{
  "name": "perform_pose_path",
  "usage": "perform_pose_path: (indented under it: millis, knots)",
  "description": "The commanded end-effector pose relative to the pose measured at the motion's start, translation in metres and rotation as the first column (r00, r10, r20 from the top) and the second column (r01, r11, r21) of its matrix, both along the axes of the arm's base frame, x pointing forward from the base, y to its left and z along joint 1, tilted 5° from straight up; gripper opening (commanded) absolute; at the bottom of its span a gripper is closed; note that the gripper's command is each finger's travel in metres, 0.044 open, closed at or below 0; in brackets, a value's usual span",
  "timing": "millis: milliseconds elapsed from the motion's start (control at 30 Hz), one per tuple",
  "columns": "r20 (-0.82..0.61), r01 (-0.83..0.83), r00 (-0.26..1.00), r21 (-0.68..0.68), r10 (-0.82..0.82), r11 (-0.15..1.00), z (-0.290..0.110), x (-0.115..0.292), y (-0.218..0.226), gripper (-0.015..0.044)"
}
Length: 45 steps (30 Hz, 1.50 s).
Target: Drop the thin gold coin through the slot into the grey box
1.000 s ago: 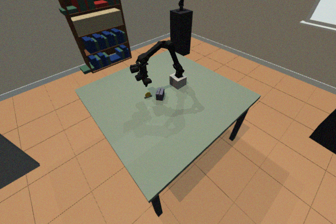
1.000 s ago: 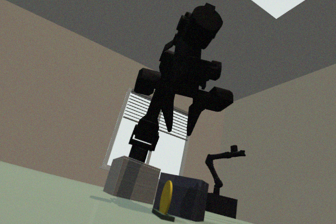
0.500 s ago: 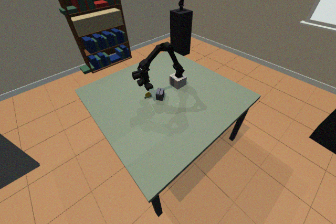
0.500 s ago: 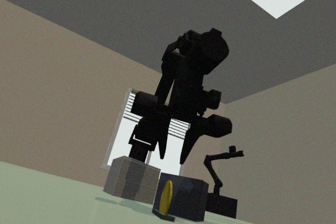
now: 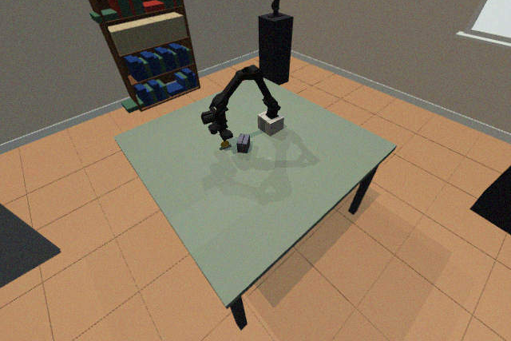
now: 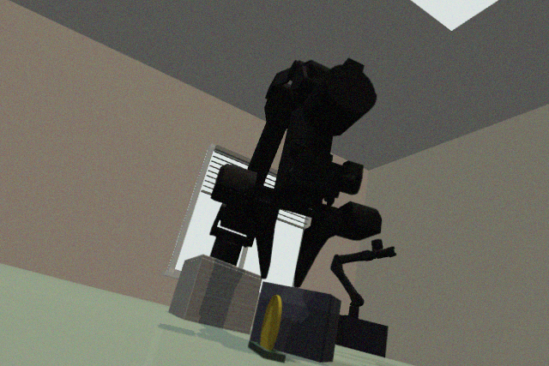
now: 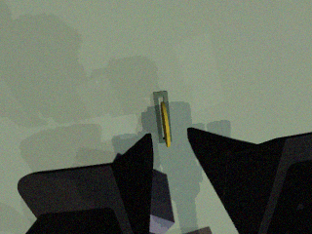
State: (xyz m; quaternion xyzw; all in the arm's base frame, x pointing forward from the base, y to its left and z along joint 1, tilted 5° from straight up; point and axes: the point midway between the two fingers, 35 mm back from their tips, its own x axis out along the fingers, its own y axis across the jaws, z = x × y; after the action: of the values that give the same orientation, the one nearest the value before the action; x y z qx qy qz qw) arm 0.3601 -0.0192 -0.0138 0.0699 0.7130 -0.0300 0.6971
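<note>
The gold coin (image 5: 224, 144) (image 6: 271, 321) (image 7: 166, 124) stands on its edge in the dark-green holder (image 6: 266, 355) (image 7: 157, 97) on the green table (image 5: 255, 213). The grey box (image 5: 243, 142) (image 6: 305, 321) with the slot in its lid stands right beside the coin; one corner of it shows in the wrist view (image 7: 163, 221). My gripper (image 5: 224, 136) (image 6: 280, 279) (image 7: 169, 135) points down a short way above the coin. Its fingers are partly open, one on each side of the coin's line, and hold nothing.
The arm's pale base block (image 5: 270, 123) (image 6: 213, 291) stands behind the box. A black pedestal (image 5: 275, 46) with a second small arm stands beyond the table's far edge. A bookshelf (image 5: 144, 27) is against the wall.
</note>
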Motion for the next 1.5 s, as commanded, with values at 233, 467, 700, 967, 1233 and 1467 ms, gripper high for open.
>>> perform_pose_path:
  millis: [233, 467, 700, 967, 1233, 1467]
  knots:
    - [-0.016, 0.005, 1.000, -0.002, -0.005, 1.000, -0.022, -0.003, 0.001, 0.0161]
    - [-0.016, 0.005, 1.000, -0.002, -0.005, 1.000, -0.033, -0.004, 0.002, 0.0161]
    - [-0.016, 0.005, 1.000, -0.002, -0.005, 1.000, -0.045, -0.005, 0.003, 0.0161]
    - [-0.016, 0.005, 1.000, -0.002, -0.005, 1.000, -0.057, -0.006, 0.003, 0.0161]
    - [-0.016, 0.005, 1.000, -0.002, -0.005, 1.000, -0.058, -0.006, 0.004, 0.0003]
    - [-0.016, 0.005, 1.000, -0.002, -0.005, 1.000, -0.058, -0.006, 0.004, 0.0000]
